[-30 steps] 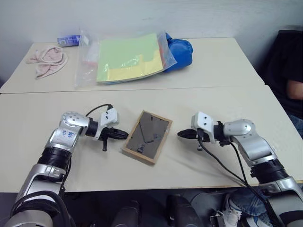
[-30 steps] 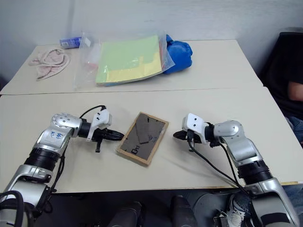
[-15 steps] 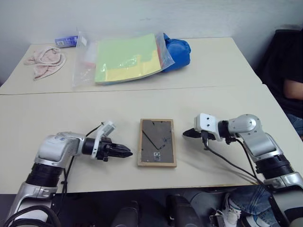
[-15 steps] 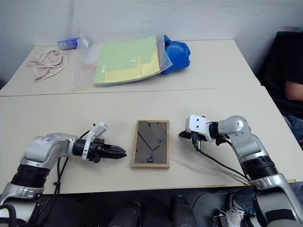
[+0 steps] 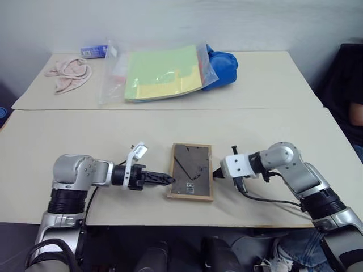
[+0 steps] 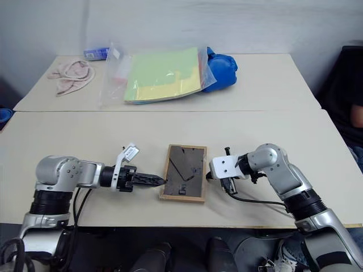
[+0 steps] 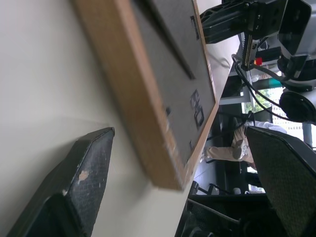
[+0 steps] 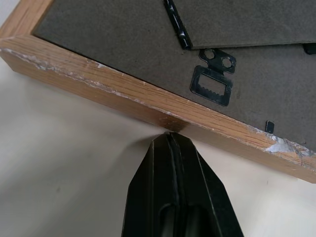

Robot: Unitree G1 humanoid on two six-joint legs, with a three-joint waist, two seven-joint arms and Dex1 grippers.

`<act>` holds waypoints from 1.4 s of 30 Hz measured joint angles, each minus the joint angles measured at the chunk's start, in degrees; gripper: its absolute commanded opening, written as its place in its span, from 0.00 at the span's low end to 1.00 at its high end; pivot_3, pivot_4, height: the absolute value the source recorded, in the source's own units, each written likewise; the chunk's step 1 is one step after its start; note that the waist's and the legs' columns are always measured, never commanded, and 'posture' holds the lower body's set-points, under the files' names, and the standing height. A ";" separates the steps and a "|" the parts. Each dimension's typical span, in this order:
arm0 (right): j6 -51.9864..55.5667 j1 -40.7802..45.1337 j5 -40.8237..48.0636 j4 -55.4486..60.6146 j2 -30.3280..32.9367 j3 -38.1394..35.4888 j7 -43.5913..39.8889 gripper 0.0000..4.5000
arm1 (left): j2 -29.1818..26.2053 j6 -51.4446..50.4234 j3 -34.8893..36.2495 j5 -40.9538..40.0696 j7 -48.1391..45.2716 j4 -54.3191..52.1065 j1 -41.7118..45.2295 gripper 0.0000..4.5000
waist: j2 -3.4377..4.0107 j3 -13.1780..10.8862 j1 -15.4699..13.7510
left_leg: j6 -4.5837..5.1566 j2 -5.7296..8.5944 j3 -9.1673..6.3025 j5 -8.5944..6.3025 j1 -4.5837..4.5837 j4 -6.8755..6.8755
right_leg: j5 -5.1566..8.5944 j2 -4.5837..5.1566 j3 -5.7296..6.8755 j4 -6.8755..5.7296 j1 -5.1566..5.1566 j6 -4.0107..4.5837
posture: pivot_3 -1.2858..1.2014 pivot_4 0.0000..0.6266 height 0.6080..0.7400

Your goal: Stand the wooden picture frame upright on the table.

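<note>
The tabletop (image 5: pixel 68 147), pale beige and far larger than anything it carries, is shown with the wooden picture frame (image 5: pixel 191 179) lying flat near its front edge, dark back panel and folded stand uppermost, the picture side facing down. The frame is therefore not yet stood up.

The left gripper (image 5: pixel 164 179) is seen low over the tabletop at the frame's left long edge, its jaws spread wide; in the left wrist view one finger (image 7: pixel 74 192) lies against the tabletop beside the wooden edge while the other stands above the back panel, so that the frame's near corner sits between them without being pinched. The right gripper (image 8: pixel 173 148) is seen with its jaws pressed together into a single point, the tip touching, or all but touching, the outer face of the frame's right long edge, just below the sawtooth hanger (image 8: pixel 211 85).

The step in hand is judged to be the raising of the frame off its face. It would be done well if the right tip were kept braced as a stop, so that sliding is prevented, while the lower left finger is worked under the edge before any closing. The stand (image 6: pixel 182 161) must be left free to fold out.
</note>
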State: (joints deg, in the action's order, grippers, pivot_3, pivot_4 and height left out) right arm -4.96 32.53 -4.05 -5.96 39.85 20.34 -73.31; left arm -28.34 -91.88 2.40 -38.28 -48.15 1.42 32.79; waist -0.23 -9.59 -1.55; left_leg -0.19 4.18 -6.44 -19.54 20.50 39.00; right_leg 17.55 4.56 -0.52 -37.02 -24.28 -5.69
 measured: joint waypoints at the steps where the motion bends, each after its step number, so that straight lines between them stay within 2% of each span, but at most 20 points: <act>1: 0.03 0.04 -0.18 -0.01 0.01 -0.02 0.03 0.00 | 0.49 -0.07 -0.07 -0.25 0.59 0.71 0.45 1.00 | 0.03 0.02 -0.05 | 0.01 0.04 -0.06 -0.01 -0.07 -0.01 | 0.00 0.00 0.01 0.05 0.11 0.00 | 0.52 0.24 1.00; 6: 0.08 0.01 -0.61 0.02 -0.29 0.01 0.36 0.00 | 4.65 0.01 -1.40 -2.51 3.59 4.99 3.48 1.00 | 0.06 0.03 -0.05 | 0.02 0.07 -0.37 -0.04 -0.24 0.00 | 0.01 0.01 0.12 0.25 0.49 -0.03 | 0.52 0.24 1.00; 13: 0.46 -0.51 -0.69 1.24 -0.21 0.01 0.76 0.00 | 4.48 -0.03 -2.41 -6.41 5.61 8.41 5.24 1.00 | 0.06 0.02 0.40 | -0.04 0.02 -0.37 -0.07 -0.20 -0.04 | 0.03 -0.03 0.09 0.25 0.37 -0.06 | 0.52 0.24 1.00; 16: 1.35 -0.57 -0.47 1.98 0.07 0.01 0.21 0.00 | 2.46 -0.20 -3.65 -8.66 6.14 8.36 5.11 0.86 | 0.06 0.00 0.60 | -0.06 0.01 -0.37 -0.08 -0.18 -0.06 | 0.03 -0.05 0.07 0.24 0.32 -0.06 | 0.52 0.24 1.00; 24: 5.88 -2.03 1.02 5.07 0.04 -0.65 0.69 0.00 | 1.41 -0.63 -3.36 -12.55 7.07 8.33 4.84 0.31 | 0.06 -0.03 0.92 | -0.08 0.01 -0.35 -0.07 0.08 -0.06 | 0.03 -0.05 0.03 0.15 -0.02 -0.05 | 0.52 0.24 1.00; 25: 6.86 -2.51 1.63 5.96 0.14 -0.76 0.69 0.00 | 1.00 -0.68 -3.15 -13.07 7.15 8.24 4.84 0.28 | 0.06 -0.04 0.98 | -0.09 0.01 -0.35 -0.07 0.15 -0.05 | 0.03 -0.06 0.01 0.12 -0.11 -0.05 | 0.52 0.24 1.00; 28: 11.85 -3.46 5.74 8.15 2.44 -4.10 0.12 0.00 | -0.05 -0.67 -1.85 -13.28 7.28 8.11 4.84 0.28 | 0.11 -0.08 1.13 | -0.09 0.03 -0.37 -0.06 0.45 0.07 | 0.03 -0.05 0.01 0.05 -0.37 -0.05 | 0.52 0.24 1.00; 31: 23.46 -1.52 14.39 9.26 5.41 -11.49 -1.32 0.12 | -2.32 -0.28 -0.08 -13.36 6.91 7.33 4.84 0.28 | 0.09 -0.12 1.20 | -0.10 0.01 -0.41 -0.05 0.60 0.10 | 0.03 -0.04 0.04 0.05 -0.48 -0.04 | 0.52 0.24 1.00; 34: 37.31 2.56 25.17 12.94 7.67 -17.68 -3.10 0.34 | -4.66 2.27 -0.08 -13.21 5.59 4.64 4.95 0.28 | 0.12 -0.17 1.53 | -0.13 -0.03 -0.47 -0.05 0.62 0.00 | 0.04 -0.05 0.08 0.09 -0.51 -0.02 | 0.52 0.24 1.00; 36: 43.34 4.55 29.61 14.79 7.48 -18.90 -2.93 0.47 | -4.85 3.25 -0.30 -13.23 4.56 3.58 4.96 0.28 | 0.11 -0.17 1.58 | -0.13 -0.03 -0.49 -0.05 0.63 -0.01 | 0.04 -0.05 0.09 0.11 -0.51 -0.01 | 0.52 0.24 1.00; 39: 52.21 8.69 35.08 14.94 2.35 -18.77 1.06 0.71 | -6.69 5.65 -2.09 -13.31 0.97 0.99 5.83 0.28 | 0.03 -0.23 1.72 | -0.15 -0.03 -0.48 -0.05 0.65 -0.01 | 0.04 -0.04 0.07 0.07 -0.55 -0.01 | 0.52 0.24 1.00; 42: 54.67 11.44 35.81 14.60 -2.90 -17.65 5.96 0.94 | -6.56 7.38 -2.38 -13.57 -1.52 0.59 7.95 0.28 | 0.04 -0.23 1.58 | -0.14 0.01 -0.48 -0.04 0.73 0.00 | 0.04 -0.01 0.07 0.08 -0.63 -0.01 | 0.52 0.24 1.00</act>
State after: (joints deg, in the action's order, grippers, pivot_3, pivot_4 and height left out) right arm 49.71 43.97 31.76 8.64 36.95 2.69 -67.35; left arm -34.90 -84.51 0.02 -51.85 -49.67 2.00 40.74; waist -0.19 -9.82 0.03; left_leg -0.33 4.19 -6.93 -19.58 21.23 39.00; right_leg 17.59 4.55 -0.44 -36.94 -24.90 -5.70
